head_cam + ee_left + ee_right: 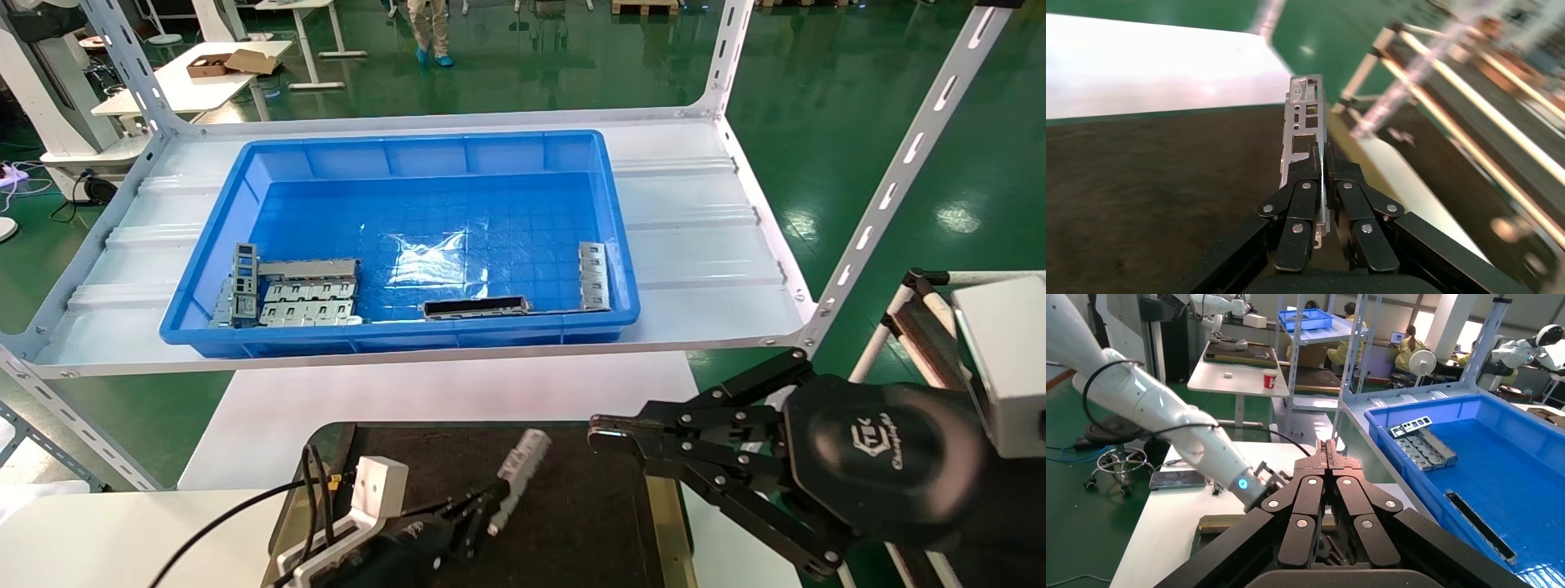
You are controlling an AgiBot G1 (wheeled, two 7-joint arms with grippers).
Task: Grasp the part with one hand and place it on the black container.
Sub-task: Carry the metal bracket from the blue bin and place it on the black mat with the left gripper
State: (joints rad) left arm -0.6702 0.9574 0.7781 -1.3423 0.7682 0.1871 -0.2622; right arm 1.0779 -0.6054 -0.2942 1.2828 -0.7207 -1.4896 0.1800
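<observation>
The left gripper [490, 500], clenched on the part [518, 469], holds it just over the black container [572, 523], its long axis pointing toward one o'clock; the right gripper [609, 437] waits pinched empty at three o'clock.

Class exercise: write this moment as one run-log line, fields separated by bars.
left tool: shut on part | part: held above black container, not yet released | right tool: shut, empty, beside container | blue bin: more pieces inside
</observation>
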